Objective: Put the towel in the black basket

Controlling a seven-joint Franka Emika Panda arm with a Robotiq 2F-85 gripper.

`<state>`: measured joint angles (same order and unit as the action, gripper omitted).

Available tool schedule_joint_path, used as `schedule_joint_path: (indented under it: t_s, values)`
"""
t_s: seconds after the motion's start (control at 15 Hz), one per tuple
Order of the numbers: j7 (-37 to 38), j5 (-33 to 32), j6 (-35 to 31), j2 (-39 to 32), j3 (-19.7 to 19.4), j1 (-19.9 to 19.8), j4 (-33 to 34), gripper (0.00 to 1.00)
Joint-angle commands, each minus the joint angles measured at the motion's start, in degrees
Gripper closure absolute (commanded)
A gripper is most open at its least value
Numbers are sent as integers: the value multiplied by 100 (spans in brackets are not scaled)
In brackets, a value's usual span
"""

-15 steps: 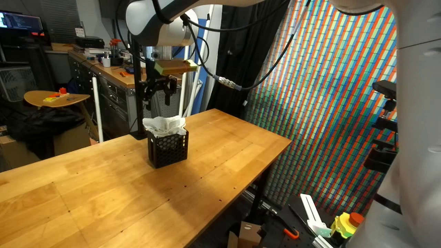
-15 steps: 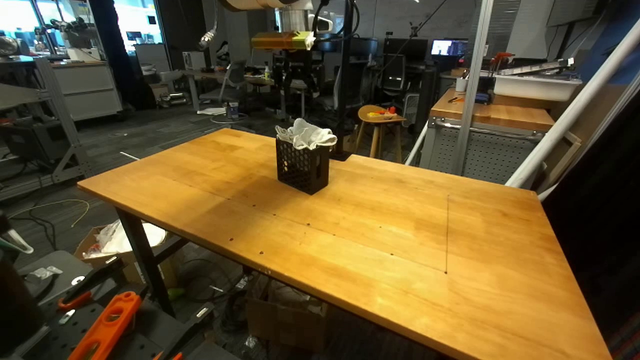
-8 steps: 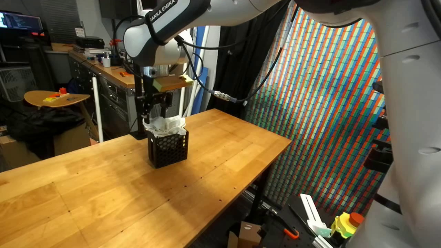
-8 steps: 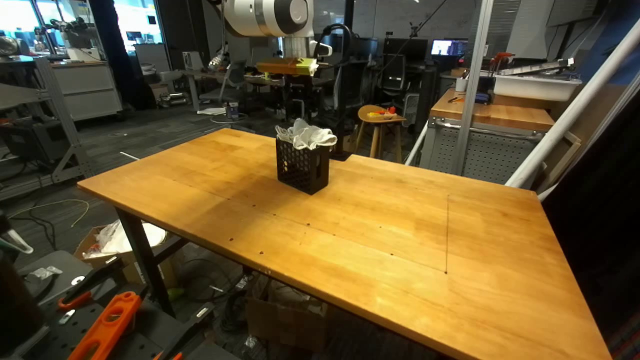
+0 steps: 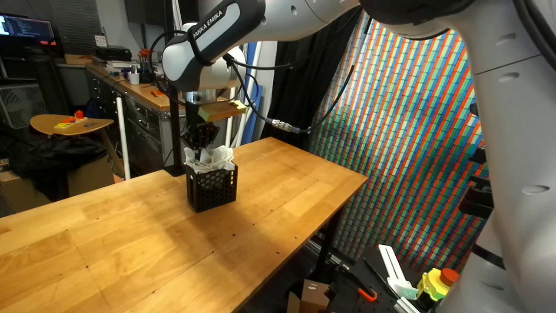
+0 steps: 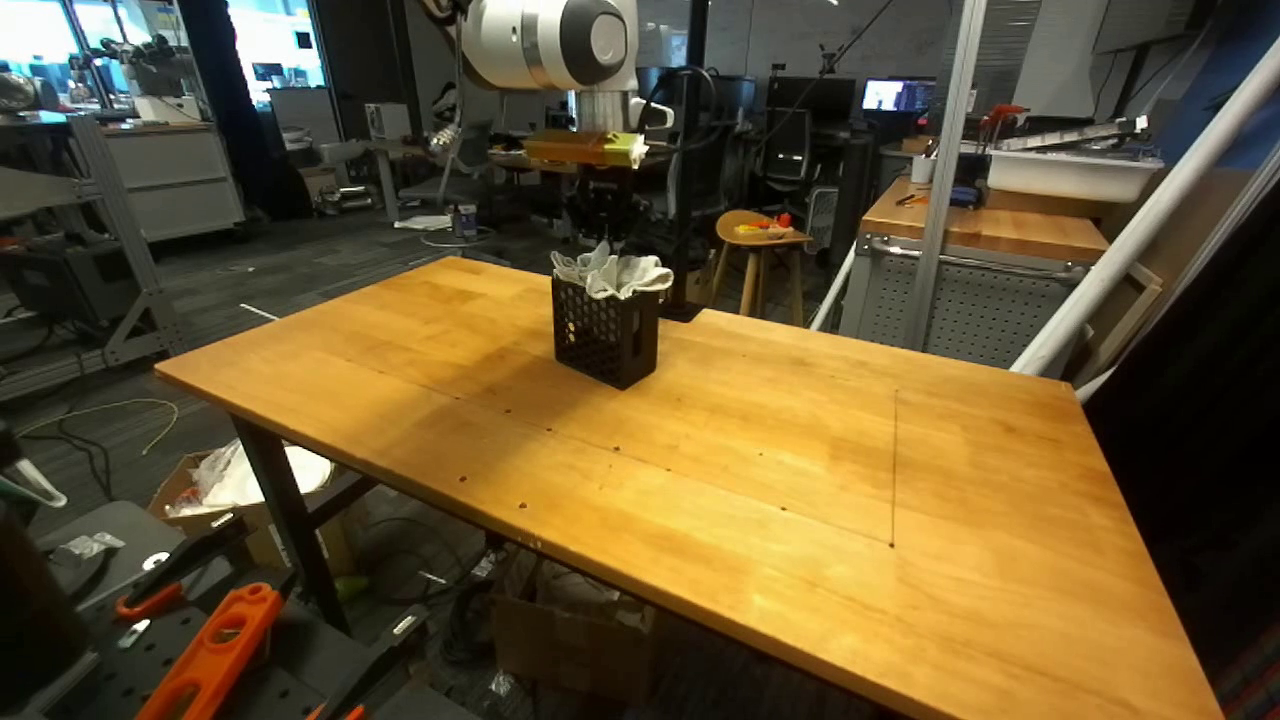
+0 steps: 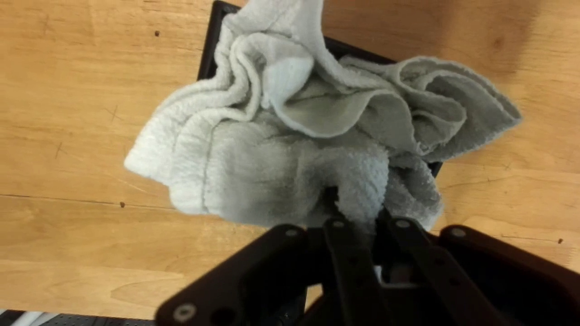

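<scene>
The gripper [image 7: 360, 217], pointing down, is clenched on a raised fold of the towel [image 7: 253, 158]. The rest of the towel lies just beneath the gripper, bunched in the mouth of the basket [image 5: 213, 191], edges flaring past its rim. The basket stands upright on the table [image 6: 780, 450].

In an exterior view, dark grey floor [image 6: 310, 260] spreads past the far edge of the honey-coloured wooden tabletop [image 6: 790, 430], with a small wooden stool [image 6: 732, 225] standing out there — a lit screen [image 6: 897, 95] glows deeper in the room. Bright, window-like openings [image 6: 265, 30] show back beyond the left corner. In an exterior view, a wood-topped workbench [image 5: 143, 90] stands off the far edge; a black curtain [image 5: 295, 100] hangs behind the far corner — next to it, a multicoloured striped backdrop [image 5: 404, 130] rises past the right edge.
</scene>
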<state>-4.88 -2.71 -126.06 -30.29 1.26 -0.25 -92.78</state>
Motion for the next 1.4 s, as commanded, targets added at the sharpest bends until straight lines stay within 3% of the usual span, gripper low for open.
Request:
schedule_joint_path:
  t_s: [0.0,0.2,1.33]
  values:
    - [-106,199,-103,162,57,-84,-221,94]
    - [-43,262,-62,266,37,-74,-383,90]
    - [-8,623,-150,520,33,-148,-1269,91]
